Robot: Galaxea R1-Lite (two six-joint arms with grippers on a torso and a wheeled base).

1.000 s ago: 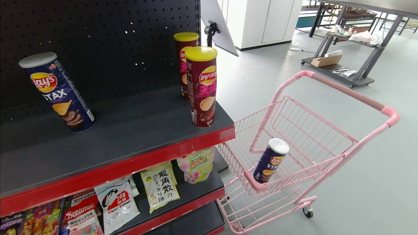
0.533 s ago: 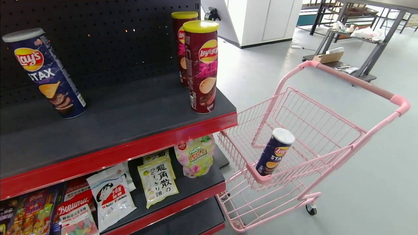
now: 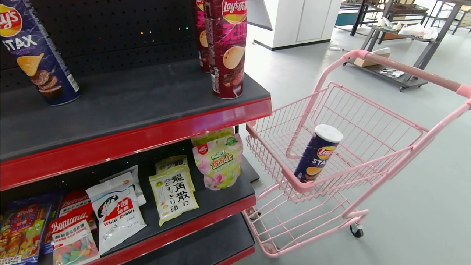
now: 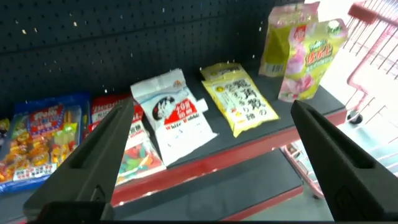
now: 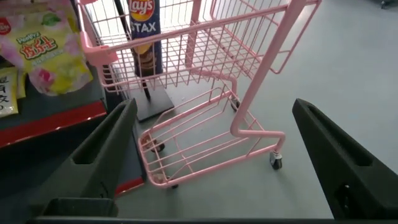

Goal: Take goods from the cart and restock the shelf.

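Head view: the shelved blue can point(image 3: 36, 62) and the front maroon can point(image 3: 226, 55) on the upper board of the shelf point(image 3: 128, 106) are cut off at the top by the frame edge. The rear maroon can point(image 3: 201, 40) is largely hidden behind the front one. The handle point(image 3: 404, 69) of the pink cart point(image 3: 274, 159) is cut off at the frame edge. The cart is recorded just beside the shelf end.

One blue chip can point(image 3: 318, 154) with a white lid is held in the cart basket. It is tilted, at the basket corner nearest the shelf, and its base is masked by the basket rim.

On the lower shelf board, a pink-green pouch point(image 3: 219, 165) is noted nearest the cart. A yellow bag point(image 3: 174, 195) and a white bag point(image 3: 116, 211) are noted farther from it.

The left gripper point(image 4: 211, 104) is seen before the lower board, fingers spread wide, nothing held. The right gripper point(image 5: 214, 102) is seen facing the cart, fingers likewise spread, nothing held.
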